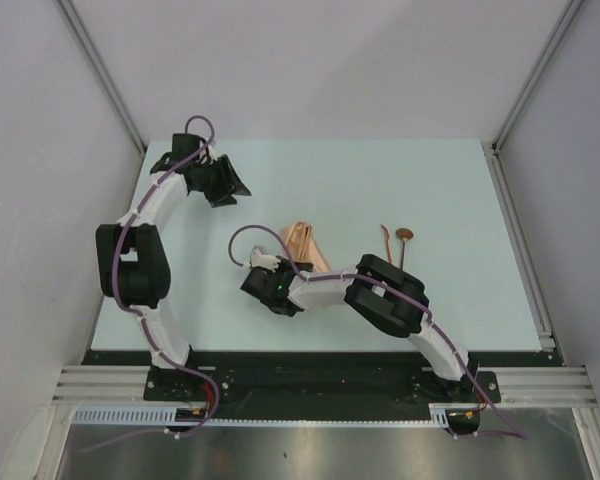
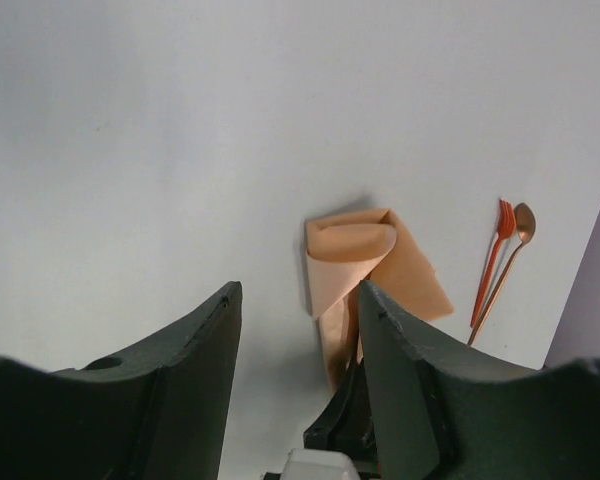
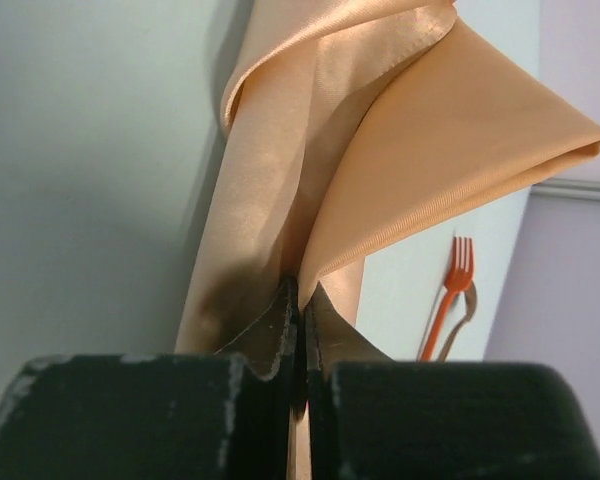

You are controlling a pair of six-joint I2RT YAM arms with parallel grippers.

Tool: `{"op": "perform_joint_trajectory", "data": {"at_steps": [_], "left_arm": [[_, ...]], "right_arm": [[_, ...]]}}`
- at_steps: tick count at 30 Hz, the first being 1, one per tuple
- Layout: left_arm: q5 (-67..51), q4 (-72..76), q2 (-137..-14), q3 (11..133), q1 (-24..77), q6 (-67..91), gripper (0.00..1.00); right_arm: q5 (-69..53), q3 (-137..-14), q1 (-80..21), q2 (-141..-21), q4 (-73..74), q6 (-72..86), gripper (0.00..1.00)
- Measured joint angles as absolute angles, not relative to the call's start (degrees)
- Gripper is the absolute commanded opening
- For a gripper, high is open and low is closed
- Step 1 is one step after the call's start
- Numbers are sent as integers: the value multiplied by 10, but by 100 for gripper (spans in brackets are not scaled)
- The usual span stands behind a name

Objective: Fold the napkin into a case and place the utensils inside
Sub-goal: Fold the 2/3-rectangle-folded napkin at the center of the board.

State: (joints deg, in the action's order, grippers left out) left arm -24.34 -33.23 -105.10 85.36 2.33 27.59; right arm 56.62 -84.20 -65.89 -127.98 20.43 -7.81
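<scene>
Clamping the napkin (image 1: 308,243) at mid-frame by its near edge in my right gripper (image 3: 298,300), I am watching its long axis running up-frame from the jaws, while my left gripper (image 1: 220,180), jaws apart and empty, is hanging farther off, upper left.

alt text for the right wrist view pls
The right gripper is shut on a fold of the peach napkin, which stands bunched up close to the camera. Behind it to the right, an orange fork and a spoon lie side by side on the pale table.
</scene>
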Motion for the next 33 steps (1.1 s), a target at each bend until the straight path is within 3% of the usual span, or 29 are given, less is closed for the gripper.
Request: {"op": "perform_joint_trajectory", "data": {"at_steps": [2,8,11,12,15,27,30,33], "left_arm": [[-256,-337,-1075,883,24,269,54],[-265,-321,-1101,883,26,290,53],[-254,-318,-1101,878,27,302,53],[-252,-318,-1101,878,27,302,53],[-251,-319,-1100,880,27,305,53],[-251,-327,-1096,880,27,299,53],[-252,-330,-1094,880,27,299,54],[-251,-335,-1091,880,29,298,52]], "right_arm": [[581,-846,-667,-1289,206,-85,6],[653,-900,-685,-1348,234,-102,8],[683,-912,-689,-1364,250,-91,21],[681,-911,-689,-1363,255,-83,29],[672,-900,-687,-1343,262,-62,39],[475,-880,-695,-1203,292,40,51],[392,-864,-689,-1129,293,85,62],[310,-835,-648,-1029,283,134,64]]}}
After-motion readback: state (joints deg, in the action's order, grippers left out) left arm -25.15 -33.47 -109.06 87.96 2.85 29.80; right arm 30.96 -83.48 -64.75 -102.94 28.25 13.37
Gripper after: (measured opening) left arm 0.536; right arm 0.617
